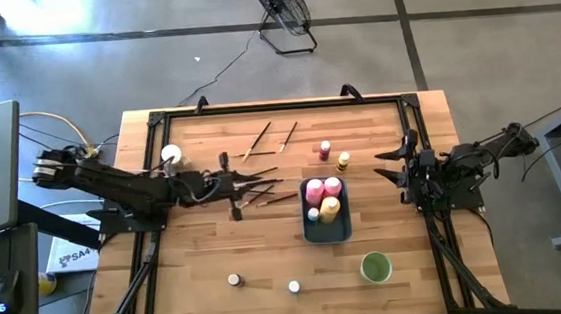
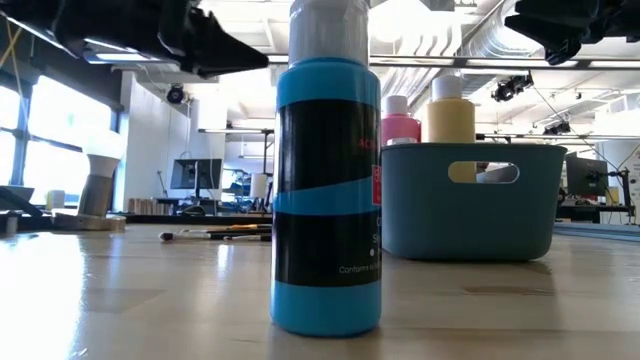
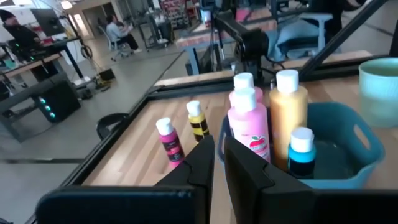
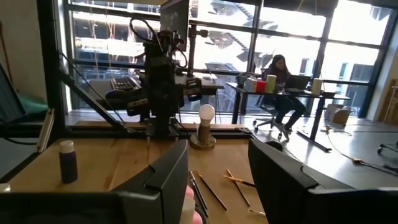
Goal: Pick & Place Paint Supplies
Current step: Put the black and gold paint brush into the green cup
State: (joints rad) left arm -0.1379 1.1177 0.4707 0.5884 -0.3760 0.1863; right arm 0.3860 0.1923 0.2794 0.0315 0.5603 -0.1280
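We see left claw [image 1: 248, 187] clenched, empty, over scattered thin paintbrushes [image 1: 264, 138] centre-frame on slatted wood counter [image 1: 198, 254]. Right claw [image 1: 393, 164] released, centre-right. Blue-grey plastic tray [image 1: 328, 232] holds pink bottles [image 1: 323, 189], yellow bottle [image 1: 330, 208]. Round green cup [image 1: 375, 267] lower right. Low view alone shows blue bottle [image 2: 326, 190] blocking centre.

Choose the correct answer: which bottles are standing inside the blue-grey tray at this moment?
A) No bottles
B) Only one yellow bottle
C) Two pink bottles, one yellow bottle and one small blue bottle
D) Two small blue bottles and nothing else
C: the high view shows two pink bottles, a yellow bottle and a small blue bottle inside the tray.
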